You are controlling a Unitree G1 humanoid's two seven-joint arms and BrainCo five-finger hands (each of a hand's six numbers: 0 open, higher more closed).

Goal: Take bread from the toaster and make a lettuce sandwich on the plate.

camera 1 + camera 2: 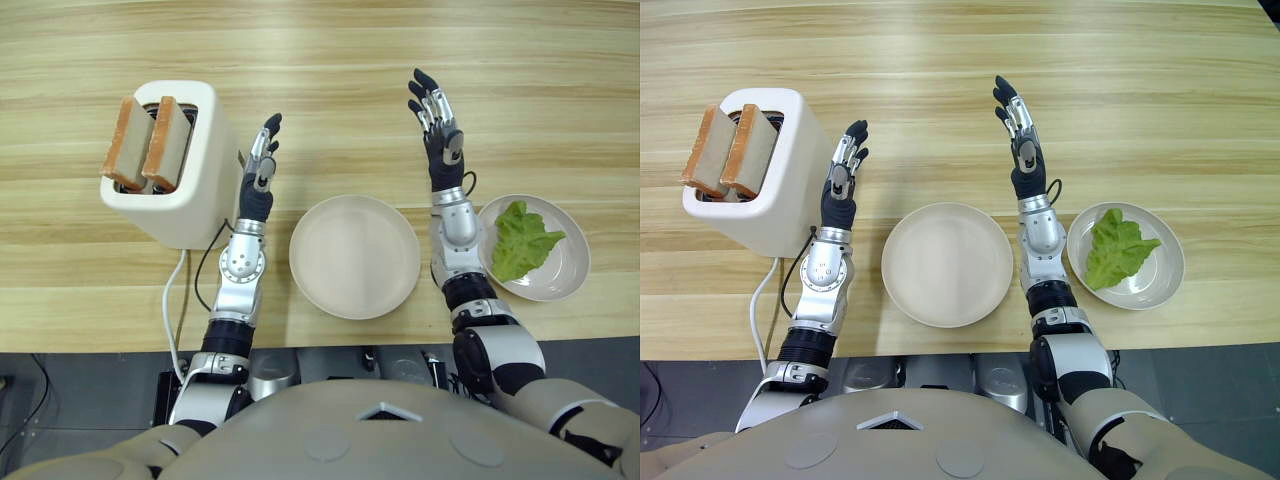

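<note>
A white toaster [192, 190] stands at the table's left with two slices of bread [147, 143] sticking up out of its slots. My left hand [261, 165] is just right of the toaster, fingers straight and open, holding nothing. An empty cream plate [354, 256] lies in the middle near the front edge. My right hand [437, 117] is beyond the plate's right side, open and empty. A green lettuce leaf [522, 240] lies in a white dish [570, 272] at the right.
The toaster's white cable [170, 310] runs down over the table's front edge beside my left forearm. The wooden table [330, 60] stretches bare behind both hands.
</note>
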